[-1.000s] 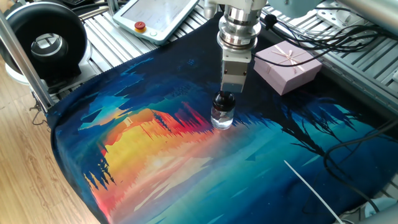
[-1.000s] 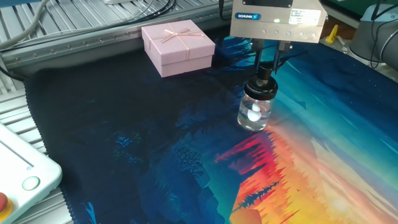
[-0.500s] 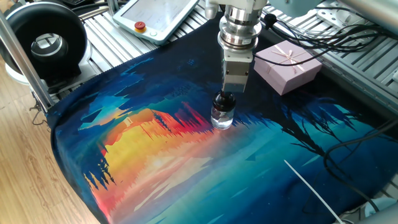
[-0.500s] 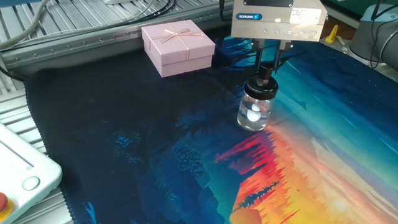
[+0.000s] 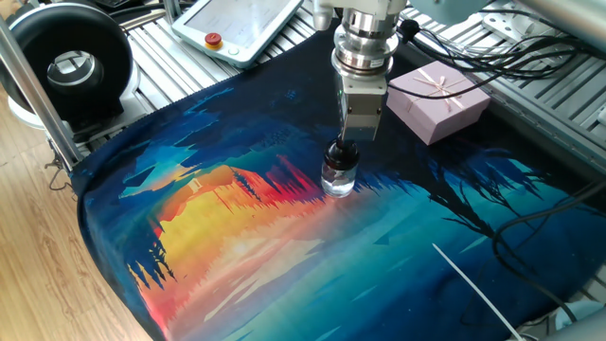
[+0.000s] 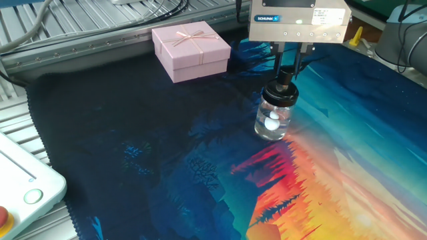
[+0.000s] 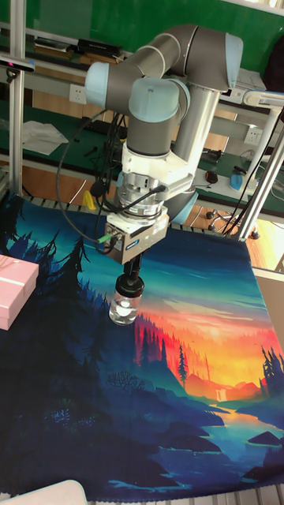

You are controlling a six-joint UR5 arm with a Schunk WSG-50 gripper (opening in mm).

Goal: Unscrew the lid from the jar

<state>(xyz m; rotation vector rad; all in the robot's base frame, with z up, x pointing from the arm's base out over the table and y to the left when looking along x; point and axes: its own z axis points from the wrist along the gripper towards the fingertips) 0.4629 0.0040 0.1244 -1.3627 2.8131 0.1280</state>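
A small clear glass jar (image 6: pixel 273 121) (image 5: pixel 337 179) (image 7: pixel 123 307) stands upright on the painted cloth, with white pieces inside it. Its black lid (image 6: pixel 281 93) (image 5: pixel 342 154) (image 7: pixel 129 286) sits on top. My gripper (image 6: pixel 286 72) (image 5: pixel 347 144) (image 7: pixel 130 275) hangs straight down over the jar. Its two thin fingers (image 6: pixel 277 60) are closed on the lid's narrow knob. In one fixed view the gripper body hides the fingertips.
A pink ribboned gift box (image 6: pixel 191 50) (image 5: pixel 436 100) (image 7: pixel 14 291) sits behind the jar on the cloth. A teach pendant (image 5: pixel 241 26) lies at the cloth's far edge, and a black round device (image 5: pixel 68 68) stands off the cloth. Cables (image 5: pixel 530 66) run near the box.
The gripper body has turned slightly about its vertical axis while staying over the jar. The jar has not shifted on the cloth.
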